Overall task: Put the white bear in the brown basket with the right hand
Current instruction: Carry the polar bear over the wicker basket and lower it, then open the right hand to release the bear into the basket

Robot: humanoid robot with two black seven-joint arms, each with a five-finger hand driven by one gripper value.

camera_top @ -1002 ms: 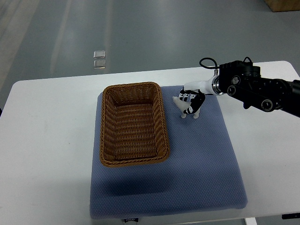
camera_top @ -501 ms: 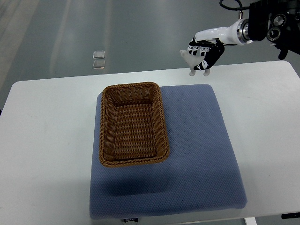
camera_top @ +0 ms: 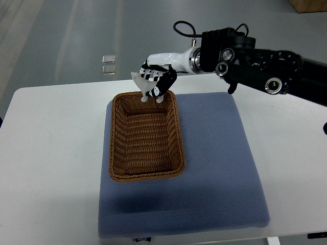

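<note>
My right hand (camera_top: 155, 81) is shut on the white bear (camera_top: 143, 85), a small white figure whose head pokes out left of the black-and-white fingers. Hand and bear hang above the far rim of the brown basket (camera_top: 145, 173), a rectangular wicker basket with nothing inside. The right arm (camera_top: 255, 61) reaches in from the right edge across the top of the table. The left arm does not show.
The basket sits on the left part of a blue-grey mat (camera_top: 219, 168) on a white table (camera_top: 51, 153). Beyond the table is grey floor with a small clear object (camera_top: 108, 65) lying on it.
The right hand lifted the bear off the mat, swung up past the table's far edge, then carried it left to above the basket's far rim.
</note>
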